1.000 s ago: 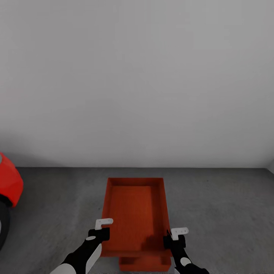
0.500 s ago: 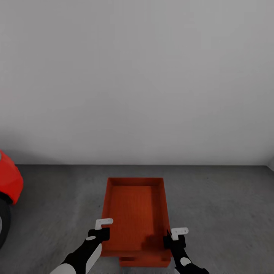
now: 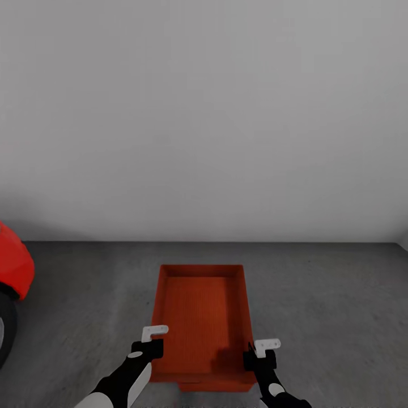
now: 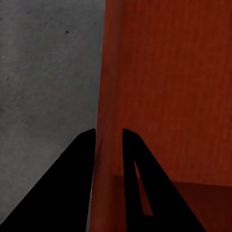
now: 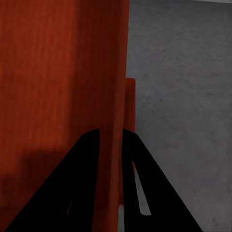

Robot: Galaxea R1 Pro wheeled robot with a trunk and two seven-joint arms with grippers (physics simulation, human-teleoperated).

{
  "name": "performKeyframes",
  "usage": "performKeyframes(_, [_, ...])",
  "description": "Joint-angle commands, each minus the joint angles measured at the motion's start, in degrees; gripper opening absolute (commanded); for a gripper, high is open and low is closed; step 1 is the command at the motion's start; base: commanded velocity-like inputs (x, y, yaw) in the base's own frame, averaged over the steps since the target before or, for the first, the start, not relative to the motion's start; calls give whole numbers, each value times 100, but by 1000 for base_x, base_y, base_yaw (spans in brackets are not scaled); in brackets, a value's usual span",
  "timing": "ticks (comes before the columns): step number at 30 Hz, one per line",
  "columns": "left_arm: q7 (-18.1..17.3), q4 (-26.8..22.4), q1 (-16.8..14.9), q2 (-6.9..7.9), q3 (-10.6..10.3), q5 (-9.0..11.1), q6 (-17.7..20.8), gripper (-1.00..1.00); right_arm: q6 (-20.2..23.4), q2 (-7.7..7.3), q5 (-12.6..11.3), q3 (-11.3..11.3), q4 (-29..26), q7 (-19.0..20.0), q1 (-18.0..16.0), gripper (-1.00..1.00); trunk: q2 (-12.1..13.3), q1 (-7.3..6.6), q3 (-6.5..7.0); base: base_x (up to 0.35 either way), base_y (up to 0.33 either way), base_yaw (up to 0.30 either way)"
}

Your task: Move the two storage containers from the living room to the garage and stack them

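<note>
Left jaws [image 4: 107, 145]: pinched on the left long wall of the upper container [image 3: 199, 317], one finger inside the wall, one outside.
Right jaws [image 5: 111, 145]: pinched the same way on the opposite long wall.
Upper container: held level between both arms, over the garage floor [image 3: 317, 317], near the grey back wall [image 3: 204, 113].
Lower container [image 3: 218, 387]: on the floor directly beneath; a sliver of its near edge shows under the held one.
Red car [image 3: 14, 272]: well apart, at the left.
Progress: both containers appear to be in the garage, one set down. Whether the upper one rests on the lower I cannot tell.
Left to do: seat it squarely, then release both grips.
</note>
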Motion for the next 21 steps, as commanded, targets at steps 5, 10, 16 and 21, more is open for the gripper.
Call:
performKeyframes(5, [90,111,0,25,-55,54,34,-100,-353,-49,-64,-78,-5,-334,-8,-100,-6,1,-51,0,0,0])
performKeyframes(10, [90,111,0,25,-56,54,30,-100,-353,-49,-64,-78,-5,-334,-8,-100,-6,1,-96,0,0,0])
performKeyframes(16, [90,108,0,18,-56,54,32,-100,-353,-49,-64,-78,-5,-338,-8,-100,-6,1,-151,0,0,0])
performKeyframes(21, [90,110,0,16,-55,54,30,-100,-353,-49,-64,-78,-5,-334,-8,-100,-6,1,-196,0,0,0])
